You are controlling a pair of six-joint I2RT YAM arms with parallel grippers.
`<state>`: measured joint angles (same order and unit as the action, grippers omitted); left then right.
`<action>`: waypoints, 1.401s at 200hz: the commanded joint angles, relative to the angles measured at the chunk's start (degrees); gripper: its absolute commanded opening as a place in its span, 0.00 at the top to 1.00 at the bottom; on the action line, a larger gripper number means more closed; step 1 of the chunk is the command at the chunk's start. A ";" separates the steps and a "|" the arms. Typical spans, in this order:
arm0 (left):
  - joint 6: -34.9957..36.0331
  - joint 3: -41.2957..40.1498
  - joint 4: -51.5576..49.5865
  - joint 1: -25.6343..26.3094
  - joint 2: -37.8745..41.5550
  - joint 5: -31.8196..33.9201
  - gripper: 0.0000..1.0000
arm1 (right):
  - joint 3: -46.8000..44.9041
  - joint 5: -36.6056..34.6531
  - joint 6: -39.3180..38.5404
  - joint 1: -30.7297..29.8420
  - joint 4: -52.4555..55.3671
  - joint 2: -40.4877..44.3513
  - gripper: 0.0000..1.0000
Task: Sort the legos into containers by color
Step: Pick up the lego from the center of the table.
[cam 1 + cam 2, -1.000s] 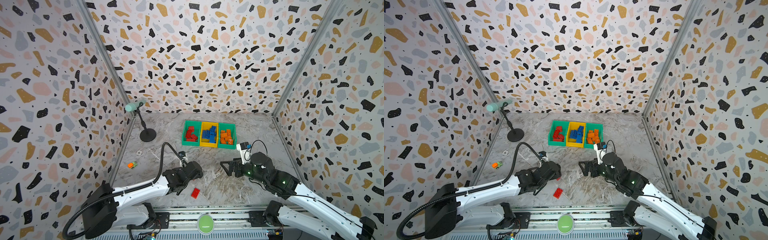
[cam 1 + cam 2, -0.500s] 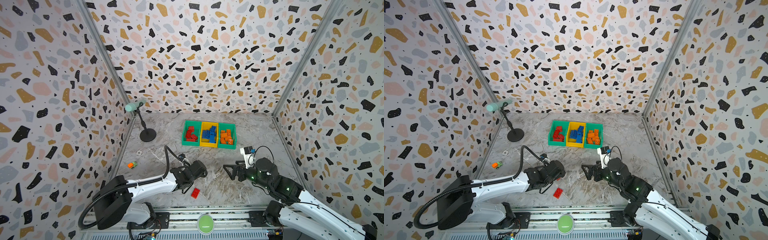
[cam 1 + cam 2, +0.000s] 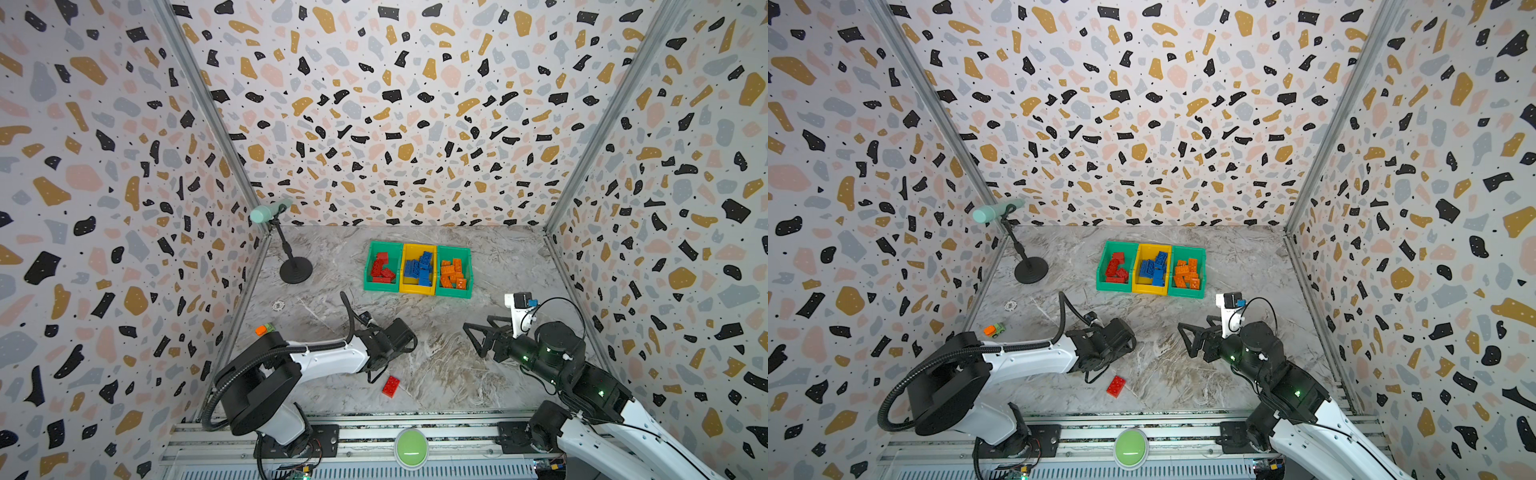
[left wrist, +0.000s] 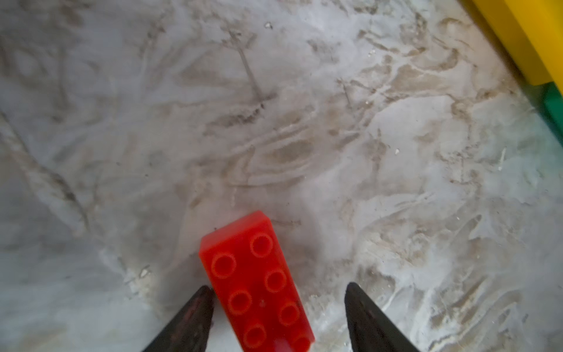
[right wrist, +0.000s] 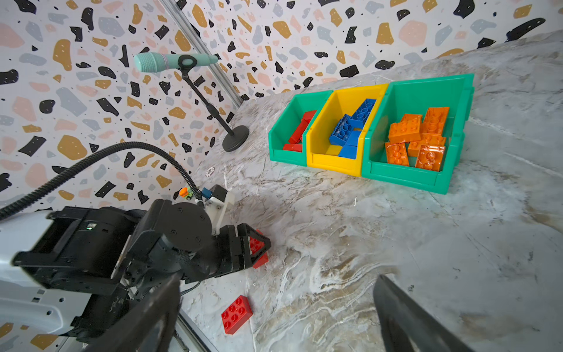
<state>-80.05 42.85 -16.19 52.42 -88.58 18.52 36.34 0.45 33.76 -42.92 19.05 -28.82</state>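
A red lego lies flat on the marble table between the fingers of my left gripper. One fingertip is at its side and the other stands apart, so the gripper is open. In both top views the left gripper hides this brick. A second red lego lies loose near the front edge. My right gripper hovers open and empty. Of the three containers, the left green bin holds red legos, the yellow bin blue ones, and the right green bin orange ones.
A small orange-and-green toy car sits by the left wall. A microphone on a black stand is at the back left, with a small white ring in front of it. A green button sits on the front rail.
My left gripper has moved down toward the table, its arm swinging round. The right gripper has drawn back slightly to the right. The loose red lego has not moved.
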 commanded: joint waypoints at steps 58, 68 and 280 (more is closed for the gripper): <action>9.33 1.25 -9.63 -3.55 -4.76 -1.41 0.49 | 0.40 0.56 -1.84 1.82 0.51 1.78 0.01; 11.11 1.83 -10.42 -3.61 -5.21 -1.08 0.49 | 0.47 0.69 -2.03 1.96 0.38 1.44 0.01; 34.69 27.23 -14.18 -17.46 -13.91 5.91 0.73 | 4.50 0.02 -3.13 3.45 2.30 -4.54 0.01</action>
<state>-49.80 64.47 -33.04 38.87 -101.47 23.51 37.19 1.67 31.73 -39.75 19.73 -32.40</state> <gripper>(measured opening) 0.356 0.989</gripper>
